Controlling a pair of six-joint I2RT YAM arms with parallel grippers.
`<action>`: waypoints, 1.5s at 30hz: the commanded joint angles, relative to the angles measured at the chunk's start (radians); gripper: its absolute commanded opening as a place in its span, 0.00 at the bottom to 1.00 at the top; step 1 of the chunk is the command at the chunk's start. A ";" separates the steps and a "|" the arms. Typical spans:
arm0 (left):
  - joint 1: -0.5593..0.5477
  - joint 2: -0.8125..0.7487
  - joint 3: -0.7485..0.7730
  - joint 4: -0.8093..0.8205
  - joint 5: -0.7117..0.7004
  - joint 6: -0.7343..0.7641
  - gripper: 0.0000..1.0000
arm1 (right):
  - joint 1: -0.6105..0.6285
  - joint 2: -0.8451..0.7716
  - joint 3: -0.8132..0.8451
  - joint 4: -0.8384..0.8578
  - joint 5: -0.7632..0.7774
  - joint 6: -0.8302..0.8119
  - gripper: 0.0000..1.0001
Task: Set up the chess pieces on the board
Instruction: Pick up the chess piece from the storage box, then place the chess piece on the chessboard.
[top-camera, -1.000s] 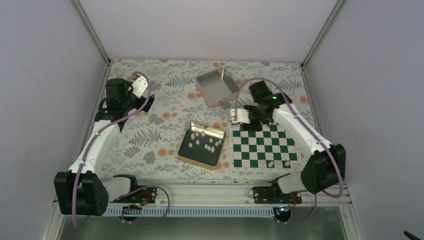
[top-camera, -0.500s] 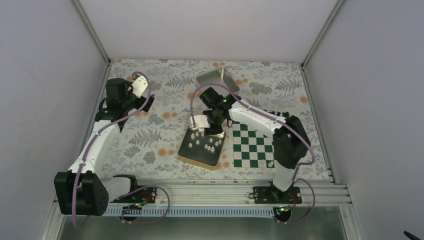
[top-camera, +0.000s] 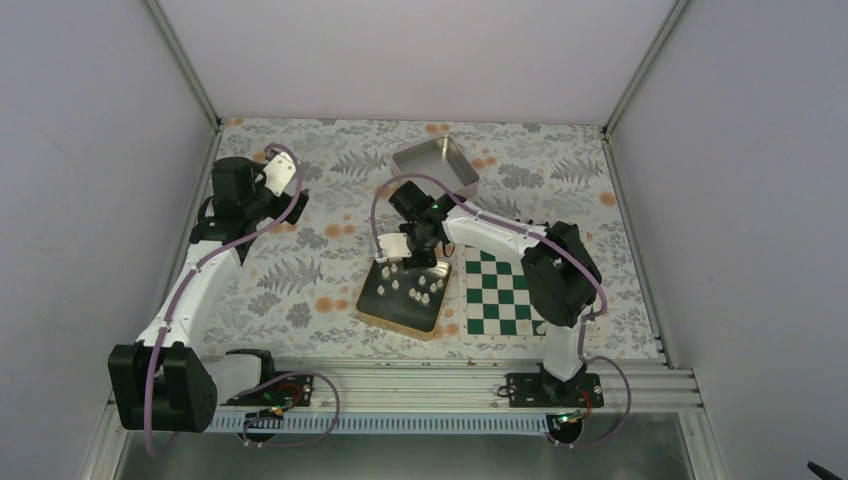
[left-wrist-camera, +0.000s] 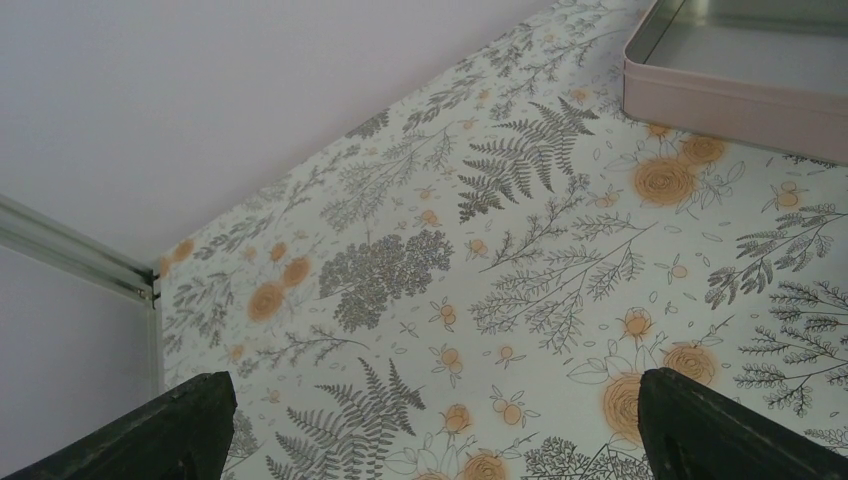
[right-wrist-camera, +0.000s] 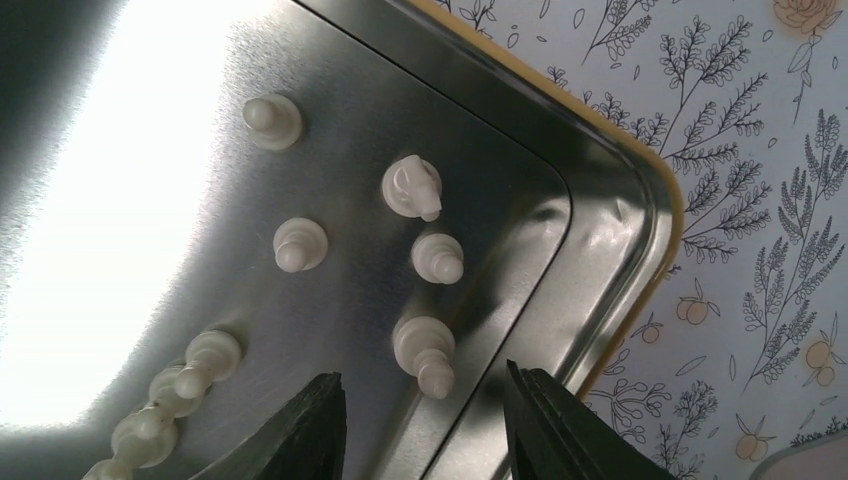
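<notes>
Hanging over a corner of the gold-rimmed tin, the right gripper has its fingers apart and holds nothing. The white chess pieces stand in the tin, one right by the fingers. The board lies just beside the tin. The left gripper is wide apart over the flowery cloth.

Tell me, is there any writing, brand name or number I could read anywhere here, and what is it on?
No text can be read in any view.
The board shows only plain green and white squares; any marks on its border are too small to tell.
The pink tin, gold-rimmed tin, chess pieces and flowered tablecloth show no lettering.
</notes>
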 joint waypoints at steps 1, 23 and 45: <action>-0.004 -0.013 -0.004 0.020 0.008 -0.004 1.00 | 0.013 0.035 0.023 0.024 0.031 0.009 0.42; -0.003 -0.012 -0.004 0.018 0.022 -0.002 1.00 | 0.013 -0.016 0.033 -0.007 -0.016 0.054 0.05; -0.003 -0.021 0.001 0.012 0.020 -0.008 1.00 | -0.269 -0.772 -0.458 -0.220 0.020 0.060 0.05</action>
